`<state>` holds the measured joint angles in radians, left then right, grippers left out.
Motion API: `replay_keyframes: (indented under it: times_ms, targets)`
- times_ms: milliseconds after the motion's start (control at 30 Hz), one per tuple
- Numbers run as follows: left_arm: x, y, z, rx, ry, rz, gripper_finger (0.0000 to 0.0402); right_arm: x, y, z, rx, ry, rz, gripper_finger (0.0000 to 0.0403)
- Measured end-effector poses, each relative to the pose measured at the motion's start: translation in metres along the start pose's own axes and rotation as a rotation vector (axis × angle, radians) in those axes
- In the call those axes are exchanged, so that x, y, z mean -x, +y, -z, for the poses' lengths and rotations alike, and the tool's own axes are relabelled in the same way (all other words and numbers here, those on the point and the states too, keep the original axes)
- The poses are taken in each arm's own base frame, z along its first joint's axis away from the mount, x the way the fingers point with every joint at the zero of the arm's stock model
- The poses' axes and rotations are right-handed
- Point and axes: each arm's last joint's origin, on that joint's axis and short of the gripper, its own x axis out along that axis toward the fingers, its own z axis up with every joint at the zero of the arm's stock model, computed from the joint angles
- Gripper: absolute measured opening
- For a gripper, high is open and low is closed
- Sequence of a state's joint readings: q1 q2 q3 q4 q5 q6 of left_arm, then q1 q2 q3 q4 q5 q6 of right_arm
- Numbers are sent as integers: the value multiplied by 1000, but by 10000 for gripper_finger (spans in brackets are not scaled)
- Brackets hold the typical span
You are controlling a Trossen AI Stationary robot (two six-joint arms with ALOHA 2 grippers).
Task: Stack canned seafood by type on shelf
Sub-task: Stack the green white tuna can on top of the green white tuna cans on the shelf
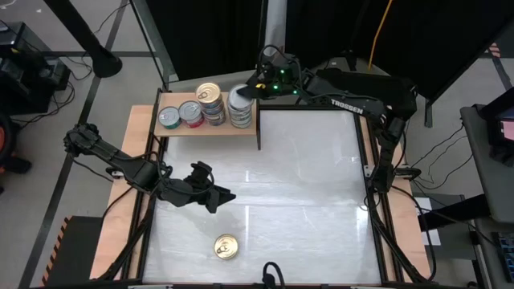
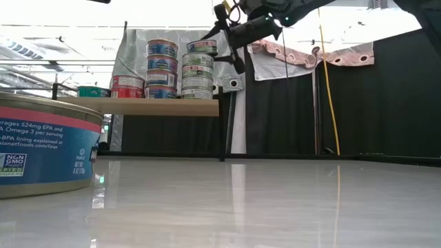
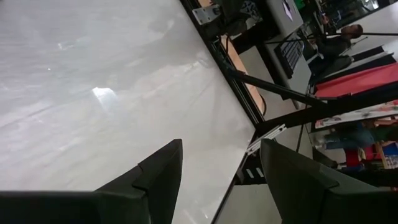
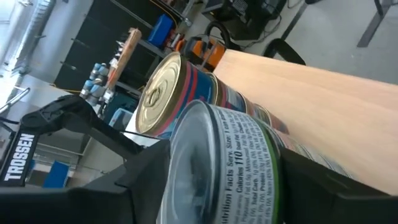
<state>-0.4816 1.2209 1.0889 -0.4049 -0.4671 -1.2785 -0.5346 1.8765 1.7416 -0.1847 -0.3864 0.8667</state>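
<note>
On the small light-wood board shelf (image 1: pixel 210 128) at eleven o'clock we see four groups of short round metal tins (image 1: pixel 191 113), the right two stacked tall. Our right gripper (image 1: pixel 250 90) straddles the top silver-lidded tin (image 1: pixel 239 97) of the rightmost stack, fingers parted beside it. Our left gripper (image 1: pixel 215 197) hovers open, empty. One gold-lidded tin (image 1: pixel 226 246) sits at six o'clock.

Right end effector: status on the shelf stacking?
Right end effector straddling top tin of green-label stack on light-wood shelf. Left end effector open, empty. One gold-lidded tin remains on table.
</note>
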Motion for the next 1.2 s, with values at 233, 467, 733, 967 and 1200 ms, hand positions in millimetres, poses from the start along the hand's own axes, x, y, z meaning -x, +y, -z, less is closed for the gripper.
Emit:
replay_keyframes:
  times_ms: [233,467,733,967,1200]
  targets:
    - [2,-2,4,11,13,13,217,-2,2,-3,63,-29,-36,282]
    - [2,-1,4,14,13,8,217,-5,4,1,123,-30,-37,332]
    - [2,-1,4,17,14,7,217,-14,8,2,157,-83,-90,374]
    - [2,-2,4,28,6,11,217,-14,7,2,260,-85,-81,375]
    - [2,-2,4,27,3,9,217,-15,9,4,564,-92,-70,375]
